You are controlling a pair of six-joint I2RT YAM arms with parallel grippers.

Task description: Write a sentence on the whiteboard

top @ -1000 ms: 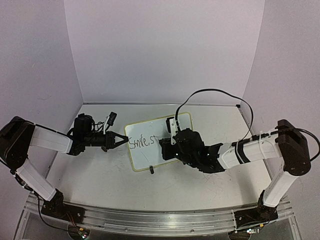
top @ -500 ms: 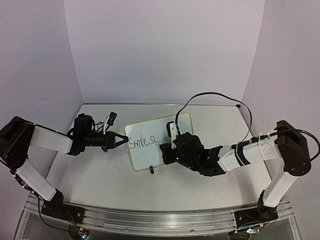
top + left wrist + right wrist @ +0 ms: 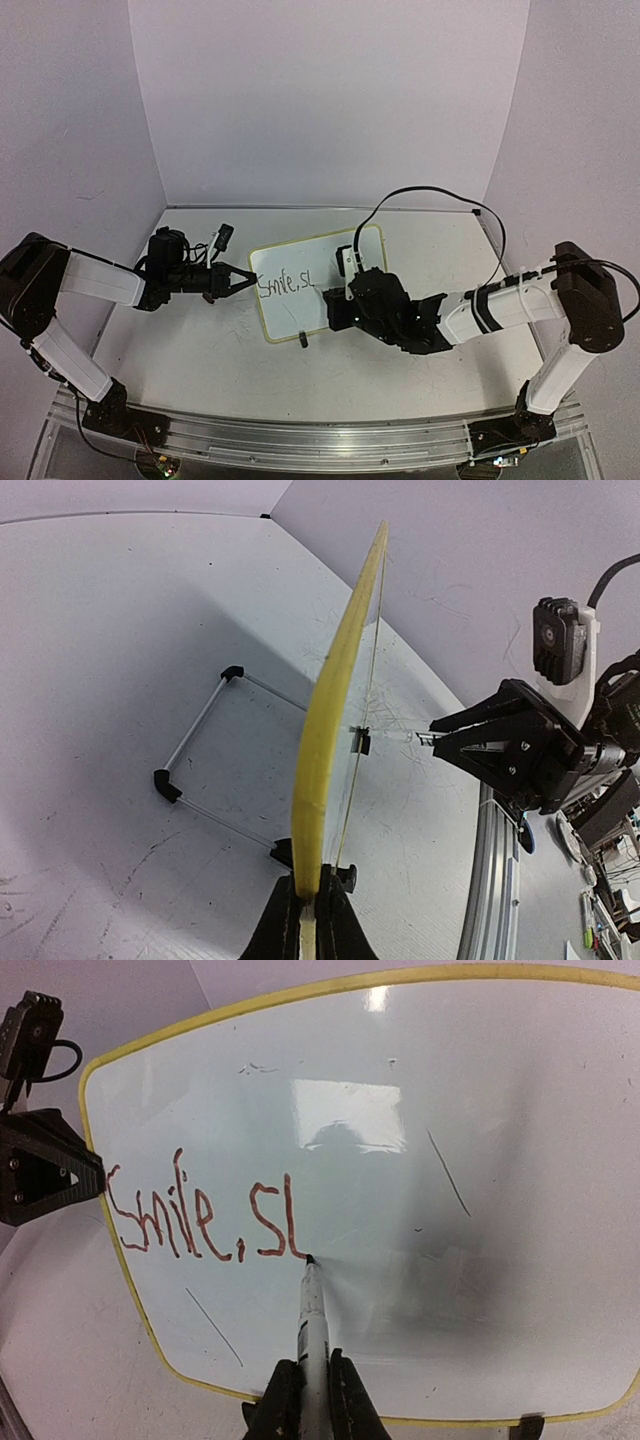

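Note:
The whiteboard (image 3: 300, 290) with a yellow-green rim stands tilted on black clip feet at the table's middle. My left gripper (image 3: 240, 281) is shut on its left rim; in the left wrist view (image 3: 310, 905) the rim (image 3: 330, 710) runs edge-on up from my jaws. My right gripper (image 3: 308, 1385) is shut on a white marker (image 3: 311, 1320), its tip touching the board (image 3: 500, 1160). The sentence (image 3: 205, 1218) reads "Smile, s" plus an upright stroke, the tip at that stroke's foot. It also shows in the top view (image 3: 286, 283). My right gripper (image 3: 335, 310) is over the board's right part.
Faint grey strokes (image 3: 448, 1175) mark the board's bare part. The wire stand (image 3: 200, 770) props the board from behind. A black cable (image 3: 430, 200) arcs above my right arm. Purple walls close in the back and sides. A metal rail (image 3: 300, 440) runs along the near edge.
My right gripper has moved down the board with the marker, drawing an upright stroke after the "s". The left gripper and the board have stayed still.

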